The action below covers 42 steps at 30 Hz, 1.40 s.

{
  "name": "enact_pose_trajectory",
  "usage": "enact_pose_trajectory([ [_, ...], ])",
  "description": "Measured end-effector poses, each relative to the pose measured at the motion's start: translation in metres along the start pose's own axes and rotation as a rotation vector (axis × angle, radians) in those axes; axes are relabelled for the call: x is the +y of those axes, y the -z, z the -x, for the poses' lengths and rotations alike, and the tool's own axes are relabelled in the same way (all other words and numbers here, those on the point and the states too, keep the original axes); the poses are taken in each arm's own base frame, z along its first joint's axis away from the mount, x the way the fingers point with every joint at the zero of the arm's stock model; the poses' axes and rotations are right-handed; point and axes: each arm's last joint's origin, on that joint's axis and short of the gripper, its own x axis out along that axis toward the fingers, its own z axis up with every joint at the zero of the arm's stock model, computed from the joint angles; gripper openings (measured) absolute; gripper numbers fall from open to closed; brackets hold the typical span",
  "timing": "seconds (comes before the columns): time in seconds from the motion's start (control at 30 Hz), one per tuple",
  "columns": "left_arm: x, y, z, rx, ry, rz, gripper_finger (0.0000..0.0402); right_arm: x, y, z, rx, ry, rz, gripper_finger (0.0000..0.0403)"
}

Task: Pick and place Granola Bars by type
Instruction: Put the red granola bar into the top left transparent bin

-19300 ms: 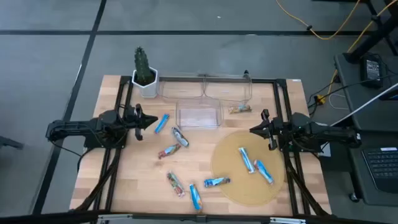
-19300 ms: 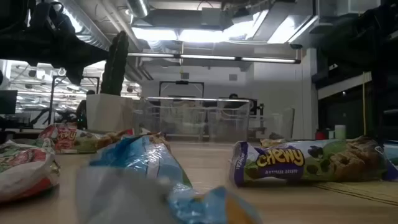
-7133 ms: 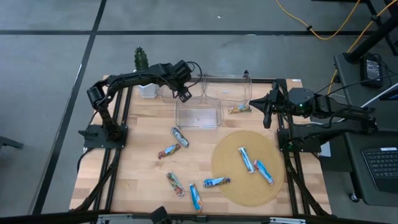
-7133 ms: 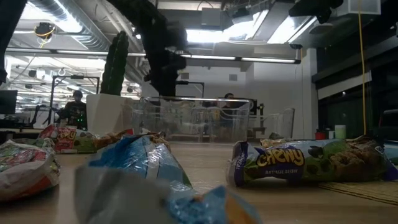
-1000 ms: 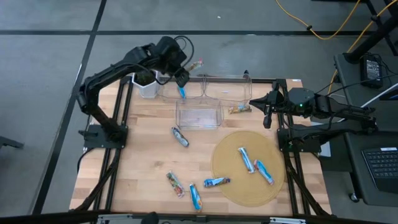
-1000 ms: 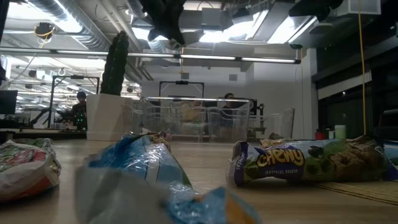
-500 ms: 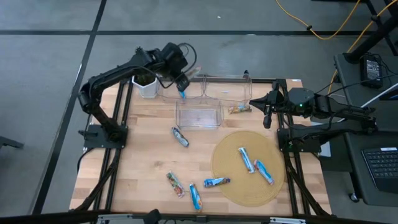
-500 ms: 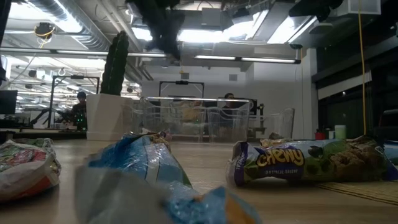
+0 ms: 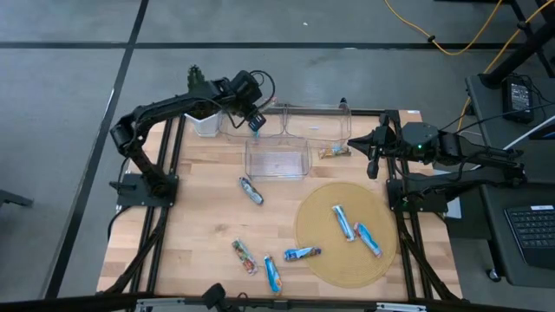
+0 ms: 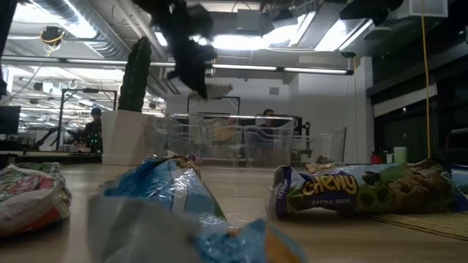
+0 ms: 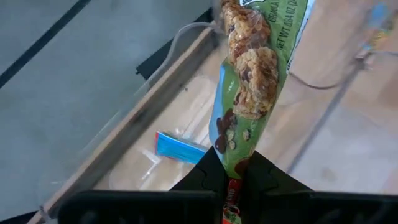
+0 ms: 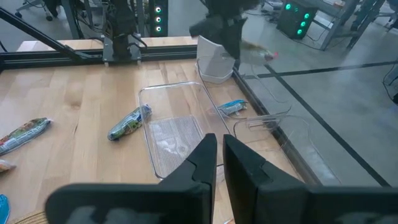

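My left gripper (image 9: 254, 117) hangs over the far-left clear bin (image 9: 236, 132), shut on a green-wrapped granola bar (image 11: 255, 74); the low view shows that bar (image 10: 216, 89) well above the bin. A blue bar (image 11: 179, 148) lies on this bin's floor. On the bare table lie a bar (image 9: 251, 191) and others (image 9: 244, 257) (image 9: 273, 276). Two blue bars (image 9: 344, 223) (image 9: 368, 239) rest on the round mat (image 9: 325, 260), and one bar (image 9: 302, 254) lies across its edge. Another bar (image 9: 334, 152) lies by the far-right bin. My right gripper (image 9: 371, 160) waits shut at the table's right. My left gripper pinches the green bar by its red-tipped end (image 11: 231, 180) between its two fingers. The fingers slant downward from the table's far left side and lie along the bar. The bar sticks out ahead of the fingertips, lifted clear above the bin.
A second clear bin (image 9: 316, 123) stands right of the first, and a third (image 9: 277, 159) just nearer. A potted cactus (image 9: 202, 108) stands at the far left corner, close to my left arm. Bare wood lies between the bins and the bars.
My left gripper has come down toward the far-left bin and tipped more steeply downward, still shut on the green bar, which has gone down with it.
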Motion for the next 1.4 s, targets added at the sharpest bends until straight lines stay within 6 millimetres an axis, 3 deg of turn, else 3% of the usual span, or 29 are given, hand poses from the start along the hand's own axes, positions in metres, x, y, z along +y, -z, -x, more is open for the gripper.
enact_pose_trajectory([
  [0.13, 0.001, 0.011, -0.028, 0.099, 0.015, 0.009, 0.0008, 0.0, 0.0, 0.0, 0.0, 0.001, 0.0, 0.0032],
  [0.43, 0.0, 0.011, -0.053, 0.125, 0.017, 0.008, 0.0008, 0.0, 0.0, 0.0, 0.0, 0.001, -0.003, 0.0032],
  [0.67, -0.001, 0.019, -0.085, 0.197, -0.003, -0.012, 0.0008, 0.0, 0.0, 0.0, 0.0, 0.001, 0.002, 0.0032],
  [1.13, 0.0, 0.028, -0.113, 0.26, -0.026, -0.036, 0.0012, 0.0, 0.0, 0.0, 0.001, -0.001, 0.001, 0.0032],
  [1.4, 0.0, 0.028, -0.114, 0.265, -0.028, -0.041, 0.004, 0.0, 0.0, 0.0, 0.001, -0.001, 0.001, 0.0032],
])
